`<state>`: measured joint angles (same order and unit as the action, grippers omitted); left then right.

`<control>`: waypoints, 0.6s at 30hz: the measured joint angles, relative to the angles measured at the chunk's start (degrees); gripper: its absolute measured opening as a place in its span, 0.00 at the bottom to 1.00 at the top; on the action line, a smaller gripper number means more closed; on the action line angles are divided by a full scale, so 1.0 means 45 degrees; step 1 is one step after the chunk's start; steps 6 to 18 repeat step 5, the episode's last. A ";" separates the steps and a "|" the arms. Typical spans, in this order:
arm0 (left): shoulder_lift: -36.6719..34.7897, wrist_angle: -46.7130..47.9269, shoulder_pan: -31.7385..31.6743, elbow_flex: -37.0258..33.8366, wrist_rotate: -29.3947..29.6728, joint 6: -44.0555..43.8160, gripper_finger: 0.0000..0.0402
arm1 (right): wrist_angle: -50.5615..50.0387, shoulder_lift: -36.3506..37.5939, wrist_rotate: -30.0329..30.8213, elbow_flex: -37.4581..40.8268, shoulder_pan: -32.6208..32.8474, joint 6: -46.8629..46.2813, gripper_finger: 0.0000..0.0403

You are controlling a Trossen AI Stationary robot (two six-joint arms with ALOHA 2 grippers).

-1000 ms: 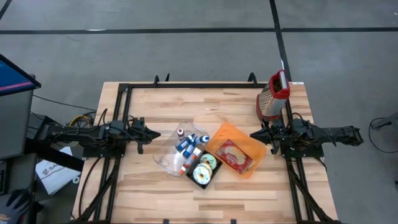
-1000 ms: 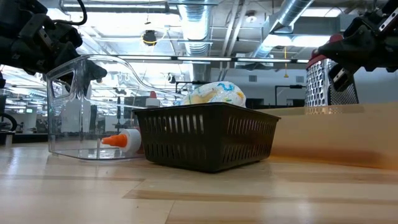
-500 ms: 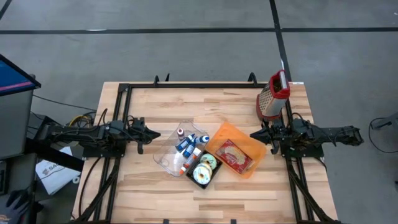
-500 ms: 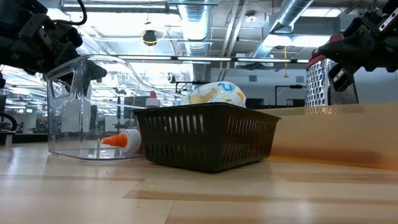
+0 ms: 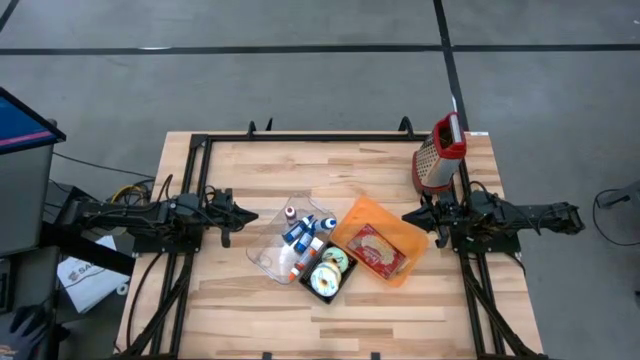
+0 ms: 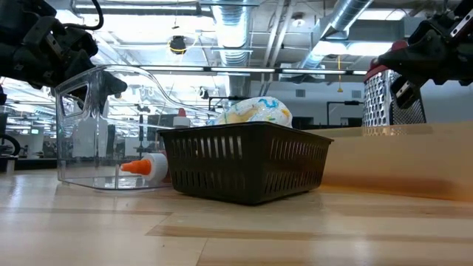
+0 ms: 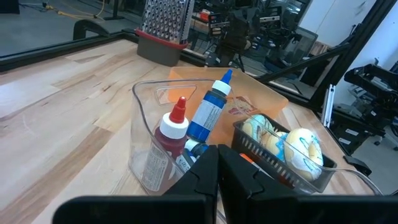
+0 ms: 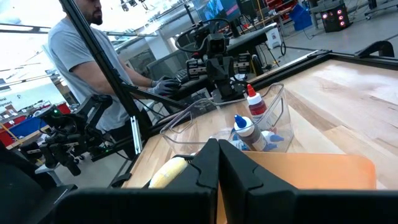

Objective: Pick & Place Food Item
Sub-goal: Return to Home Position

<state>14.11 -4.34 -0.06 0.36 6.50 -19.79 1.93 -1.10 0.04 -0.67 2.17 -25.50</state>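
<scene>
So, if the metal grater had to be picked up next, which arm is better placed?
Right, probably. The grater stands at the right of the table, close to the right gripper; the left gripper is on the far side, with the transparent bin and orange bin between.

The pale wooden table point(image 5: 250, 165) shows smooth, matt grain. The clear plastic bin point(image 6: 96, 125) is glossy, with bright glints. The black slotted plastic basket point(image 6: 244, 166) looks dull, the orange plastic bin point(image 5: 372, 210) smooth, and the perforated metal grater point(image 6: 384, 107) shiny.

Edge cuts off the grater point(image 7: 166, 18); the person point(image 8: 71, 56) likewise.
</scene>
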 joint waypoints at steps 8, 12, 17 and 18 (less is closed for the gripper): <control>0.0000 0.0000 0.0001 0.0000 0.0000 0.0000 0.00 | 0.0000 0.0000 -0.0001 0.0000 0.0000 0.0000 0.00; 0.0000 0.0000 0.0001 0.0000 0.0000 0.0000 0.00 | 0.0000 0.0000 -0.0001 0.0000 0.0000 0.0000 0.00; 0.0000 0.0000 0.0001 0.0000 0.0000 0.0000 0.00 | 0.0000 0.0000 -0.0001 0.0000 0.0000 0.0000 0.00; 0.0000 0.0000 0.0001 0.0000 0.0000 0.0000 0.00 | 0.0000 0.0000 -0.0001 0.0000 0.0000 0.0000 0.00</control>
